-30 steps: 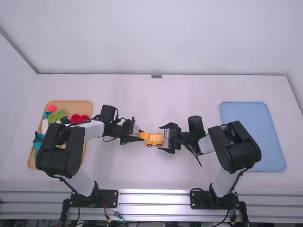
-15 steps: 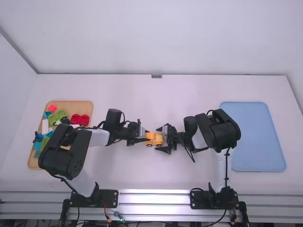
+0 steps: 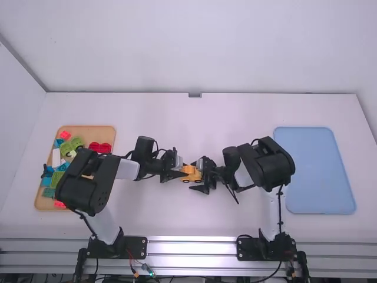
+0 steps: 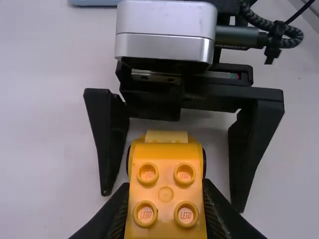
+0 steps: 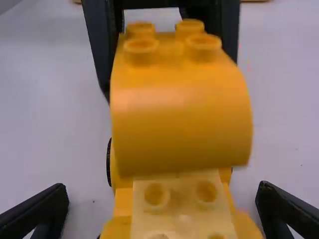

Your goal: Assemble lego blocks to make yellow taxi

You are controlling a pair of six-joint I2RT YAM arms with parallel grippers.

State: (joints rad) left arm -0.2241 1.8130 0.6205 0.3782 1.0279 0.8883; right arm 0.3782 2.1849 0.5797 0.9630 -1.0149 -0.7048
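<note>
Item 1: left gripper [image 4: 165,185], clamped on the rounded yellow block [image 4: 166,221], presumably steadying it above the wheeled base [image 5: 122,181], mid-table [image 3: 194,221]. Item 2: right gripper [image 5: 163,189], 2 fingers apart astride the base's far end, probably to brace it (whether the block is seated, I can't tell).

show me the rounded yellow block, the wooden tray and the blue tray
Rounded yellow block [image 5: 179,119]: right wrist view, on its smooth curved face
Wooden tray [image 3: 94,132]: high view, on bare surface near its far edge
Blue tray [image 3: 318,177]: high view, on its bare floor
</note>
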